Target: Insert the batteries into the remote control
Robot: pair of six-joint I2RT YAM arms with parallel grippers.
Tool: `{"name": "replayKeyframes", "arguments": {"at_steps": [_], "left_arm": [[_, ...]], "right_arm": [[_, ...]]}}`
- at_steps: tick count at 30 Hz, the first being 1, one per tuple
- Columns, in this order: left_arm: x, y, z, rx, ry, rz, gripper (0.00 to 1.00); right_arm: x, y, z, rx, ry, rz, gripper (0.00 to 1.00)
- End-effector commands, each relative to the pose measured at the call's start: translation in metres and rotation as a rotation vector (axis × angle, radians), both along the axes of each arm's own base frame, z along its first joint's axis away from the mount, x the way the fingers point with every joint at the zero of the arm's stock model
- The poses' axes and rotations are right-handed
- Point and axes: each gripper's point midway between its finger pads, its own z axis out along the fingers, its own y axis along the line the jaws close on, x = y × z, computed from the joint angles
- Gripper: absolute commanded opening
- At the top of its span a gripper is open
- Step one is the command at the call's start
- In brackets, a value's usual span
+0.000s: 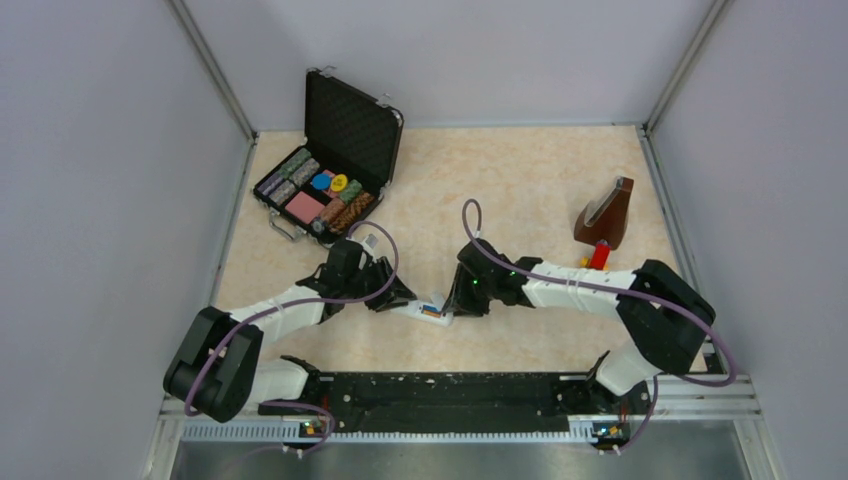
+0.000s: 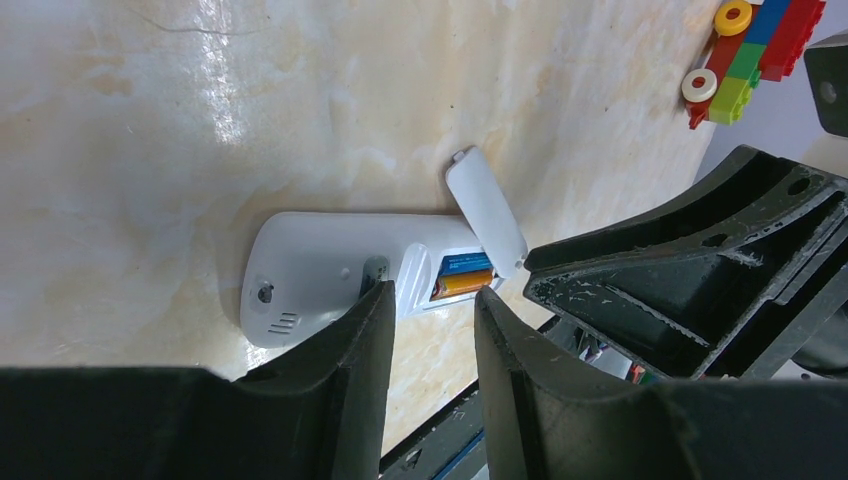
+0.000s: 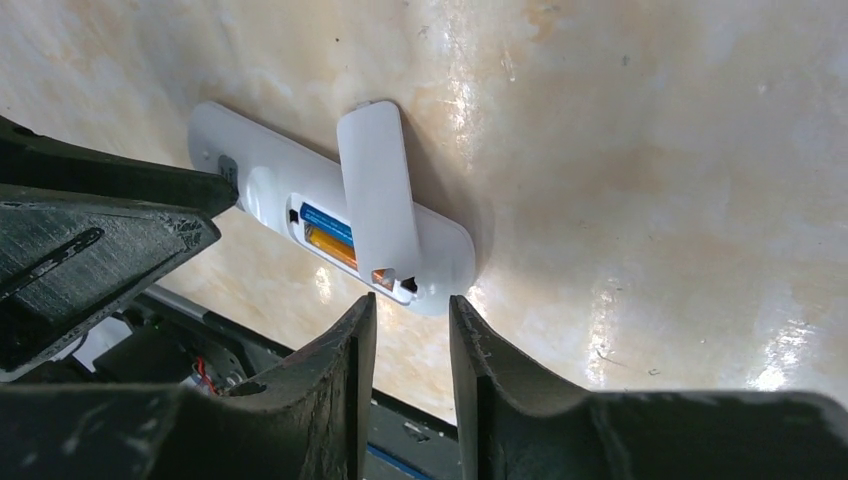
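Note:
The white remote control [image 2: 320, 275] lies back-up on the table between my two grippers, seen small in the top view [image 1: 432, 310]. In its open slot sit the batteries side by side, the blue one [image 2: 466, 264] and the orange one [image 2: 462, 284]. The loose white cover [image 3: 378, 195] lies slanted across the slot's end. My left gripper [image 2: 432, 300] is open, its tips at the remote's near edge, with part of the remote between the fingers. My right gripper [image 3: 410, 302] is open with a narrow gap, just short of the remote's rounded end [image 3: 450, 265], holding nothing.
An open black case of poker chips [image 1: 330, 170] stands at the back left. A brown wooden wedge [image 1: 607, 215] and a small red toy [image 1: 599, 255] are at the right. The toy block train [image 2: 755, 50] lies beyond the remote. A black rail [image 1: 450, 385] runs along the near edge.

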Motion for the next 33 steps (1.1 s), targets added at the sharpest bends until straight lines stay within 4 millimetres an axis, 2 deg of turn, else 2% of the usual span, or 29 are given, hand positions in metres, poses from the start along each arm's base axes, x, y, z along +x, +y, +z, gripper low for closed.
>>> {"name": "replayKeyframes", "arguments": {"at_steps": [1,4,6,9,11,16,22,33], "left_arm": [[0.004,0.0,0.007,-0.001,-0.044,-0.003,0.4],[0.006,0.001,0.01,0.011,-0.055,-0.002,0.4],[0.007,0.002,0.011,0.02,-0.063,0.002,0.4],[0.008,0.003,0.014,0.025,-0.075,0.005,0.4],[0.011,0.003,0.017,0.027,-0.086,0.008,0.4],[0.008,0.006,0.017,0.043,-0.07,0.009,0.4],[0.012,0.009,0.023,0.064,-0.088,0.023,0.4],[0.017,0.012,0.029,0.071,-0.102,0.033,0.4]], "right_arm": [[0.01,0.008,0.016,-0.013,-0.081,0.061,0.33],[0.017,0.007,0.027,-0.028,-0.138,0.089,0.38],[0.02,0.009,0.03,-0.049,-0.159,0.136,0.46],[0.024,0.013,0.026,-0.094,-0.183,0.223,0.56],[0.028,0.013,0.022,-0.127,-0.207,0.27,0.58],[0.035,0.019,0.015,-0.172,-0.263,0.41,0.59],[0.027,0.027,0.007,-0.158,-0.227,0.509,0.58],[0.016,0.032,0.005,-0.117,-0.199,0.59,0.45]]}}
